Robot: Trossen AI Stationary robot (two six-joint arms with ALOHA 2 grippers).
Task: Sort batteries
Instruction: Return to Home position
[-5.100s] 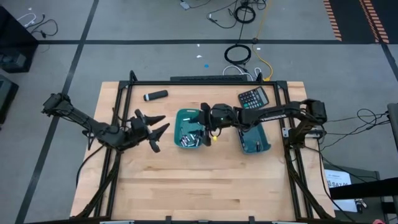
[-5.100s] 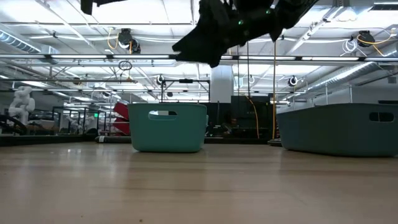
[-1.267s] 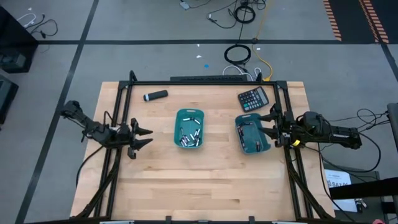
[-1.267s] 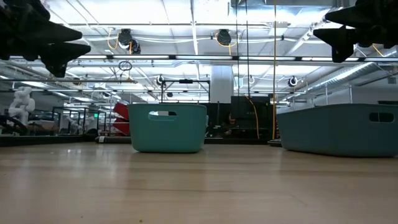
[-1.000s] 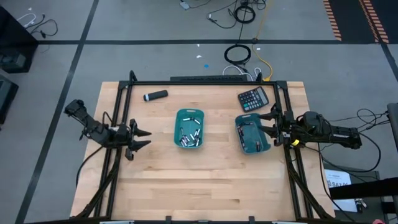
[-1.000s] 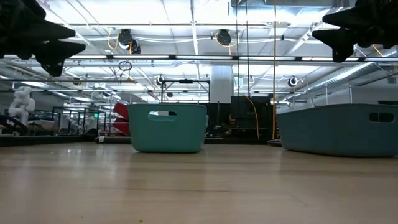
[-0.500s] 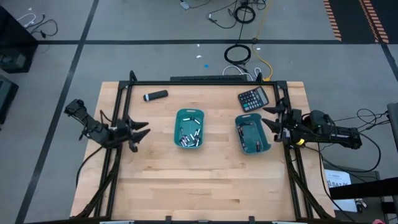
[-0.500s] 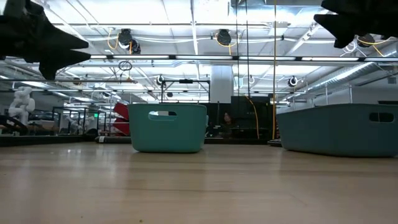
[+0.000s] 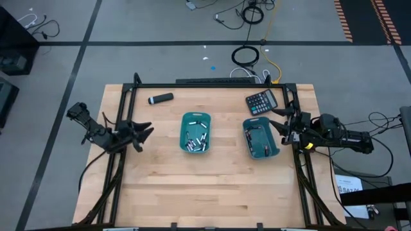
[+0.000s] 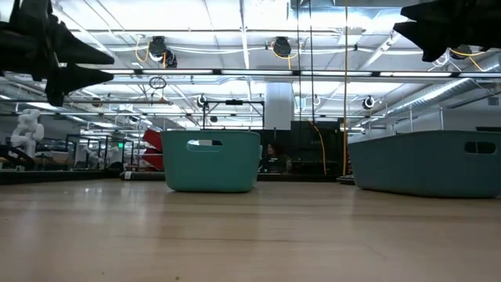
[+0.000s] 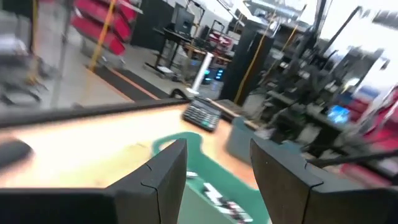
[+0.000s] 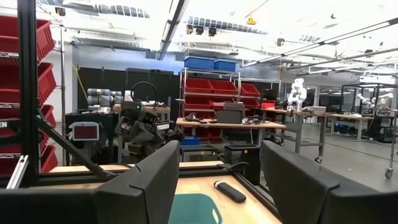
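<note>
Near part of table (image 9: 205,189): bare wood, no loose cells that I can make out, though one that small could go unseen.

Left gripper (image 9: 142,133) is over the table's left edge, well apart from both bins. Its fingers (image 11: 163,177) are partly open with nothing between them. Right gripper (image 9: 279,124) is at the right edge, just beside the right bin (image 10: 427,164), raised above it in the low view. Its fingers (image 12: 146,180) are also partly open, also empty.

Batteries (image 9: 194,138) lie in a heap inside the mid bin (image 10: 211,164), and a few more sit in the right bin. Sorting looks done; both arms are out at the sides.

Far edge: calculator (image 9: 262,101) just behind the right bin, black cylinder (image 9: 160,99) toward the far left, both on the wood.

Risks: the right arm is the one to watch. If it drops or swings inward with its fingers partly open, a fingertip could catch the right bin's rim, or nudge the calculator, and tip or slide the bin so that cells spill and mix. The left arm has plenty of room, so low risk. A stray cell hidden behind a bin would leave the sort incomplete.
</note>
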